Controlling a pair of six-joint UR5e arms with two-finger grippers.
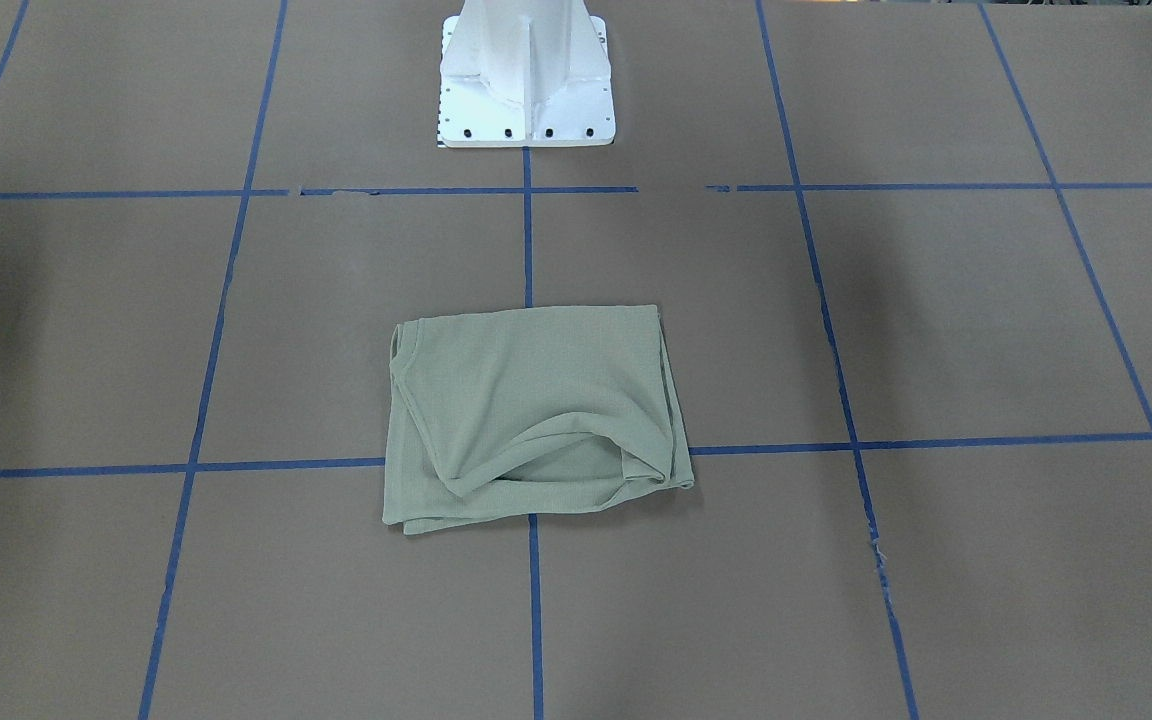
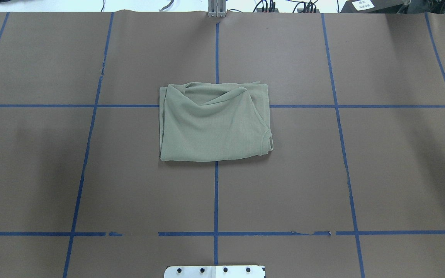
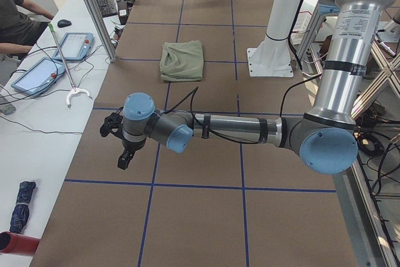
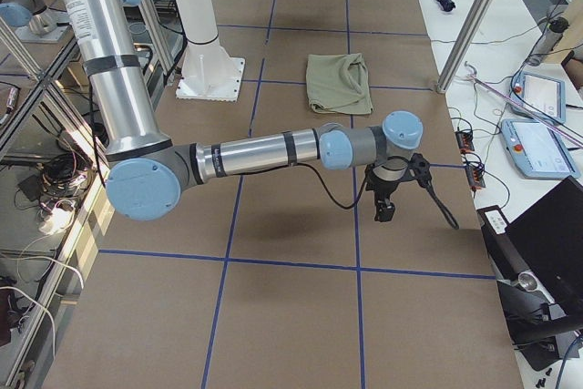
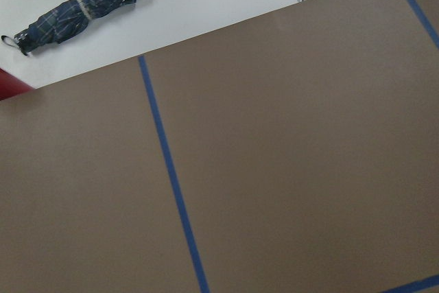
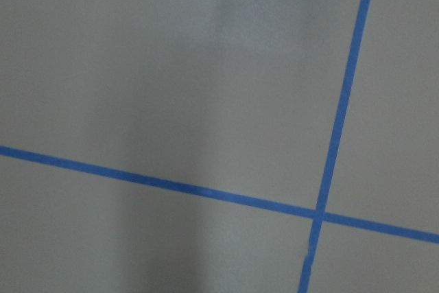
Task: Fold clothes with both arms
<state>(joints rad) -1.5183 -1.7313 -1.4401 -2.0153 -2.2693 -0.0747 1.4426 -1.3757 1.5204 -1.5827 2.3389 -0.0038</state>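
One folded shirt (image 2: 214,123) lies centre-frame on the table (image 2: 381,173), all four edges free; left pincer (image 3: 124,156) and right pincer (image 4: 386,209) hover well apart from it, both open.

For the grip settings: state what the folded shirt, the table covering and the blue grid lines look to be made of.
Shirt: soft knit fabric, matte sage green; fine textured surface, limp folds.
Table covering: likely brown paper, matte; small tears near the lines.
Grid lines: probably blue adhesive tape; chipped gaps.
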